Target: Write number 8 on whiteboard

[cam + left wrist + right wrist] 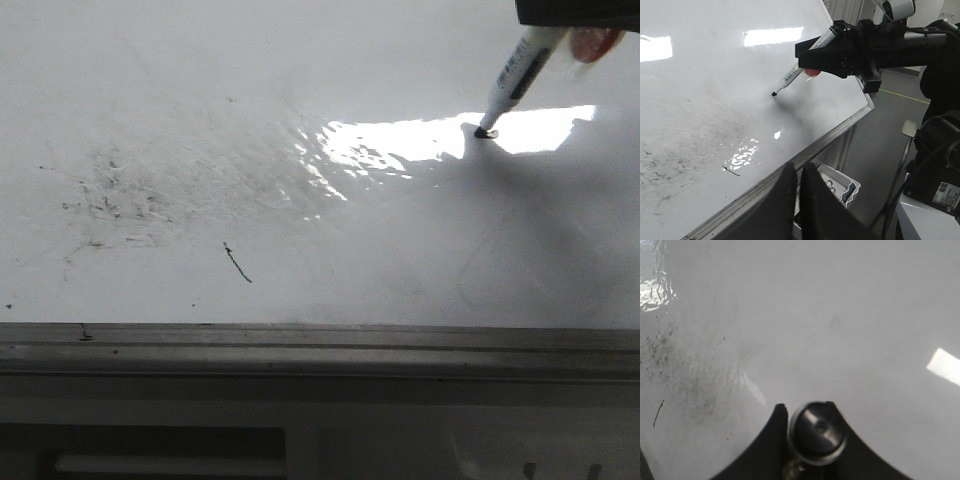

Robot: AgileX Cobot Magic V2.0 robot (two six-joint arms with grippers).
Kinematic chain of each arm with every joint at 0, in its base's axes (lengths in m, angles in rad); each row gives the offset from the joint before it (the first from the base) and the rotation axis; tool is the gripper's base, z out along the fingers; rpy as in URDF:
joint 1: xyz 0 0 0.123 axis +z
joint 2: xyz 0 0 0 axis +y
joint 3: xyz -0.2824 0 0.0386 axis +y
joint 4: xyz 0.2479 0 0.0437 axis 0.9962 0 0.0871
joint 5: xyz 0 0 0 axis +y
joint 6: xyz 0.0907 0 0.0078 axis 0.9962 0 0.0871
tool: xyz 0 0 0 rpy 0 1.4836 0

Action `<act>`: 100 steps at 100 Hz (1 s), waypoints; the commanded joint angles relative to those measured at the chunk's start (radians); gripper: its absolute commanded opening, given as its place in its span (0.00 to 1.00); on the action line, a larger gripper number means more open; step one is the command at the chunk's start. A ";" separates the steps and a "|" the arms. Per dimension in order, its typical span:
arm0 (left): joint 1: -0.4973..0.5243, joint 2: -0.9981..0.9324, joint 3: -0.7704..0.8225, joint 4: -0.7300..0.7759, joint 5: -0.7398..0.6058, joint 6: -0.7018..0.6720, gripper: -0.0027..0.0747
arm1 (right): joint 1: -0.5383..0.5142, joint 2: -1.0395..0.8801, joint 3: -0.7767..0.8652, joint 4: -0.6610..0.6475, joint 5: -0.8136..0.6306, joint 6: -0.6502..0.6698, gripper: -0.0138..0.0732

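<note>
— Where was the pen when you stopped to look?

— My right gripper [816,61] was clamped on the marker [515,78], and its tip sat against the whiteboard [150,90], at the edge of the bright glare patch [400,140] on the far right side. My left gripper [799,192] hung off the near rail [300,345] with its fingers pressed together, holding nothing.

— And the number 8?

— Not there. I saw no figure on the board, only one dot of ink under the tip. The short diagonal stroke [238,263] and the grey smudge [115,195] lay well apart to the left, and neither was mine to count.

— How did you mean to draw it well?

— I judged it best to hold light, even pressure and the pen's tilt unchanged, close the upper loop fully, then cross into a wider lower loop without lifting, staying in the bare area near me.
</note>
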 commanded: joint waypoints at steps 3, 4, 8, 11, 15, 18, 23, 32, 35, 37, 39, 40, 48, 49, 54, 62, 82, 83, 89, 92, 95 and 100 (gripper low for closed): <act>0.001 0.010 -0.028 -0.019 -0.055 -0.010 0.01 | -0.003 0.036 -0.026 0.036 -0.040 -0.007 0.11; 0.001 0.010 -0.028 -0.019 -0.055 -0.010 0.01 | -0.003 0.039 -0.026 0.038 -0.040 -0.007 0.11; 0.001 0.010 -0.028 -0.019 -0.055 -0.010 0.01 | 0.001 0.041 -0.026 0.040 -0.040 -0.002 0.11; 0.001 0.010 -0.028 -0.019 -0.055 -0.010 0.01 | 0.007 0.041 -0.026 0.040 -0.035 0.000 0.11; 0.001 0.010 -0.028 -0.020 -0.055 -0.010 0.01 | 0.016 0.041 -0.026 0.040 -0.025 0.000 0.11; 0.001 0.010 -0.028 -0.020 -0.053 -0.010 0.01 | 0.027 0.041 -0.026 0.040 -0.014 0.000 0.11; 0.001 0.010 -0.028 -0.020 -0.053 -0.010 0.01 | 0.043 0.039 -0.026 0.040 0.015 0.000 0.11; 0.001 0.010 -0.028 -0.020 -0.053 -0.010 0.01 | 0.074 0.039 -0.026 0.040 0.095 0.000 0.11; 0.001 0.010 -0.028 -0.020 -0.053 -0.010 0.01 | 0.078 0.039 -0.026 0.040 0.117 0.000 0.11; 0.001 0.010 -0.028 -0.020 -0.053 -0.010 0.01 | 0.078 0.039 -0.026 0.040 0.128 0.000 0.11; 0.001 0.010 -0.028 -0.020 -0.053 -0.010 0.01 | 0.078 0.037 -0.026 0.043 0.136 0.000 0.11; 0.001 0.010 -0.028 -0.020 -0.053 -0.010 0.01 | 0.078 0.037 -0.026 0.044 0.139 0.000 0.11; 0.001 0.010 -0.028 -0.020 -0.051 -0.010 0.01 | 0.062 0.016 -0.026 0.048 0.143 0.000 0.11; 0.001 0.010 -0.028 -0.020 -0.051 -0.010 0.01 | 0.060 0.013 -0.026 0.048 0.143 0.000 0.11; 0.001 0.010 -0.028 -0.020 -0.046 -0.010 0.01 | 0.042 -0.009 -0.026 0.060 0.148 0.000 0.11; 0.001 0.010 -0.028 -0.020 -0.042 -0.010 0.01 | 0.009 -0.052 -0.026 0.065 0.198 0.000 0.11; 0.001 0.010 -0.028 -0.020 -0.042 -0.010 0.01 | -0.016 -0.136 -0.024 0.065 0.338 0.000 0.11; 0.001 0.010 -0.028 -0.020 -0.042 -0.010 0.01 | -0.016 -0.139 -0.022 0.065 0.341 0.000 0.11; 0.001 0.010 -0.028 -0.020 -0.042 -0.010 0.01 | -0.010 -0.141 -0.017 0.071 0.346 0.000 0.11; 0.001 0.010 -0.028 -0.020 -0.042 -0.010 0.01 | -0.008 -0.141 -0.014 0.074 0.342 0.000 0.11; 0.001 0.010 -0.028 -0.020 -0.042 -0.010 0.01 | -0.002 -0.139 -0.012 0.084 0.335 0.000 0.11; 0.001 0.010 -0.028 -0.020 -0.042 -0.010 0.01 | 0.006 -0.129 -0.005 0.099 0.317 0.000 0.11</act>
